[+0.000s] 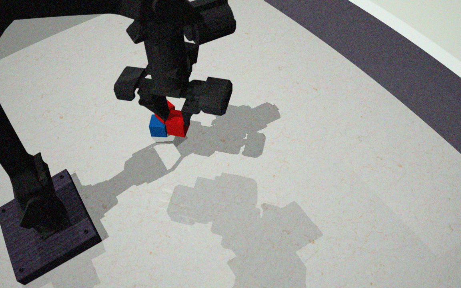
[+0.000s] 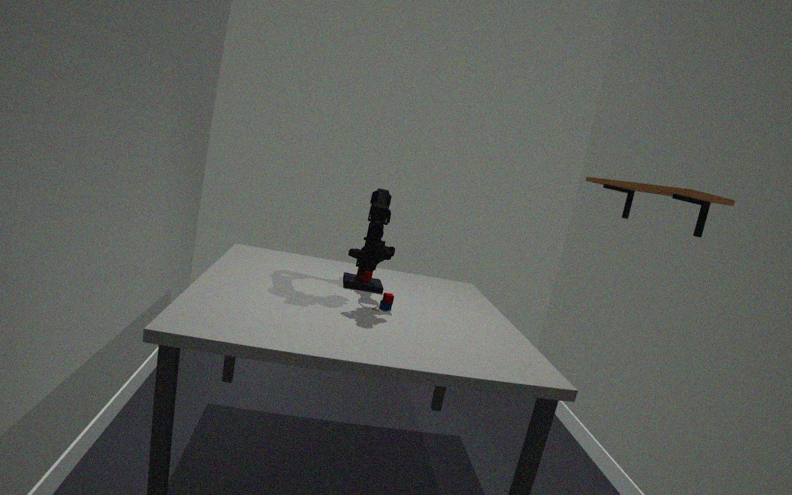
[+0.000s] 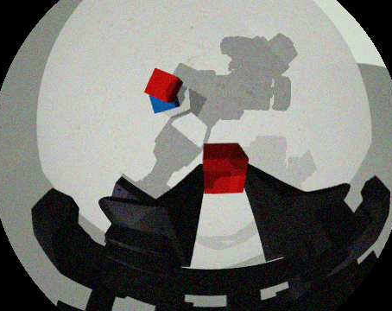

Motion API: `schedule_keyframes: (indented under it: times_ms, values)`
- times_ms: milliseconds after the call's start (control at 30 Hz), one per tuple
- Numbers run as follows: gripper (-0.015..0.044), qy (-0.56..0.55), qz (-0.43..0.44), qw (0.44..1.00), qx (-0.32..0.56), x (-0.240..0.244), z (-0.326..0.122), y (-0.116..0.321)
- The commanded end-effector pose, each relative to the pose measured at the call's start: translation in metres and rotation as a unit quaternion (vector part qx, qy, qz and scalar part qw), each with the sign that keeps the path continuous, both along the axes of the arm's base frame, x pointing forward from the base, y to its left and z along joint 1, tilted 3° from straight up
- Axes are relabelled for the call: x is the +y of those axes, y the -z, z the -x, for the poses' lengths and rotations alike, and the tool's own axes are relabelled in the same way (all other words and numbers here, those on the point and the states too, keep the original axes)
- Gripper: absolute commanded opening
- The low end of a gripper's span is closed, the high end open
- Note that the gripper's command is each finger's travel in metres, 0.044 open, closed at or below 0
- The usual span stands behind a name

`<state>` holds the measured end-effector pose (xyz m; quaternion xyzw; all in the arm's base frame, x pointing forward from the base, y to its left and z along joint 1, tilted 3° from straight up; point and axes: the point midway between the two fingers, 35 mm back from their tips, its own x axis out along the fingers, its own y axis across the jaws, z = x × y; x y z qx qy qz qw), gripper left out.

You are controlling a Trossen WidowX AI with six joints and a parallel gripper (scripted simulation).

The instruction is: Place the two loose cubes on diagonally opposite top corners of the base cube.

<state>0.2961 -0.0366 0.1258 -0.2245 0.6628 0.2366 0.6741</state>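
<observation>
Above table (image 2: 300,332), claw (image 3: 224,179) grips red cube (image 3: 225,175); no containers.

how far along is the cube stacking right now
Done: one red cube sits on a corner of the blue base cube. In hand: the gripper holds the second red cube, not yet over the base. Left: cap the opposite corner, release, withdraw.
</observation>
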Motion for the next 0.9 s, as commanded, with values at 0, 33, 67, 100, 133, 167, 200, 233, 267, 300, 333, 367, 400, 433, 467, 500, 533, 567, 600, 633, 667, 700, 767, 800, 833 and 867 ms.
schedule_keyframes:
  times_ms: [0,33,67,100,133,167,200,233,267,300,333,367,400,433,467,500,533,567,600,633,667,700,767,800,833,867]
  values:
    - [0.0105,0.035,-0.002,0.999,0.004,0.012,0.002,0.002]
    - [0.0105,0.045,-0.003,0.999,0.004,0.015,0.002,0.002]
    - [0.0105,0.055,-0.003,0.998,0.004,0.018,0.002,0.002]
    - [0.0105,0.064,-0.003,0.998,0.005,0.021,0.002,0.002]
    - [0.0105,0.074,-0.004,0.997,0.005,0.025,0.002,0.002]
    - [0.0105,0.084,-0.004,0.996,0.005,0.028,0.002,0.002]
    - [0.0105,0.093,-0.005,0.996,0.006,0.031,0.002,0.002]
    - [0.0105,0.103,-0.005,0.995,0.006,0.034,0.002,0.002]
    - [0.0105,0.113,-0.006,0.994,0.007,0.037,0.002,0.002]
    - [0.0105,0.123,-0.006,0.992,0.007,0.041,0.003,0.002]
    - [0.0105,0.132,-0.007,0.991,0.007,0.044,0.003,0.003]
    - [0.0105,0.142,-0.007,0.99,0.008,0.047,0.003,0.003]
    - [0.0105,0.151,-0.007,0.988,0.008,0.05,0.004,0.003]
    - [0.0105,0.161,-0.008,0.987,0.009,0.053,0.004,0.003]
    - [0.0105,0.171,-0.008,0.985,0.009,0.057,0.005,0.003]
    - [0.0105,0.18,-0.008,0.984,0.01,0.06,0.005,0.003]
    - [0.0105,0.19,-0.009,0.982,0.01,0.063,0.006,0.003]
    - [0.0105,0.199,-0.009,0.98,0.011,0.066,0.006,0.003]
    - [0.0105,0.209,-0.01,0.978,0.012,0.069,0.007,0.003]
    - [0.0105,0.218,-0.01,0.976,0.012,0.072,0.007,0.003]
    - [0.0105,0.228,-0.01,0.974,0.013,0.076,0.008,0.003]
    - [0.0105,0.237,-0.011,0.971,0.013,0.079,0.009,0.003]
    - [0.0105,0.256,-0.011,0.966,0.015,0.085,0.01,0.003]
    - [0.0105,0.266,-0.011,0.964,0.015,0.088,0.011,0.003]
    - [0.0105,0.275,-0.012,0.961,0.016,0.091,0.012,0.003]
    - [0.0105,0.284,-0.012,0.958,0.016,0.094,0.012,0.003]
